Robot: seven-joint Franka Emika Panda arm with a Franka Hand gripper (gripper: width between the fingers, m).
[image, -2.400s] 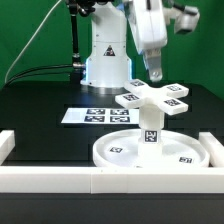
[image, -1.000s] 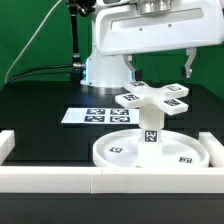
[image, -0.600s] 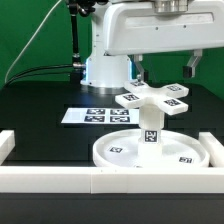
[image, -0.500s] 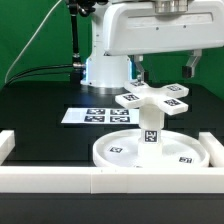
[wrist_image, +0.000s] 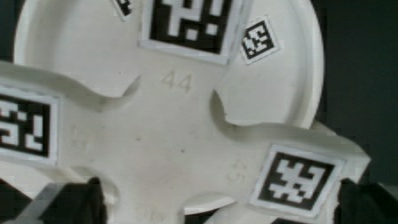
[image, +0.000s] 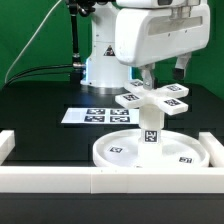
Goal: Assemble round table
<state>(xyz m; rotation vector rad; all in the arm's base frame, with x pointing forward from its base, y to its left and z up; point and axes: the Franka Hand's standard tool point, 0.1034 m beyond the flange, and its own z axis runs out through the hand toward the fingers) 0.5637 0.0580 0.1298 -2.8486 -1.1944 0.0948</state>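
Gripper [image: 165, 72] hangs just above the flat white plastic cross-shaped base [image: 153, 98], fingers [image: 146, 76] spread wide, grasping nothing. Cross-shaped base sits level on top of the short white cylinder leg [image: 150, 129], which stands upright at the middle of the large white rimmed round disc [image: 118, 152]. Wrist view: cross-shaped base [wrist_image: 178, 115] fills the frame, tags sharp, fingertips blurred. Marker board [image: 97, 116] lies flat behind the disc; long white border rail [image: 60, 180] in front.
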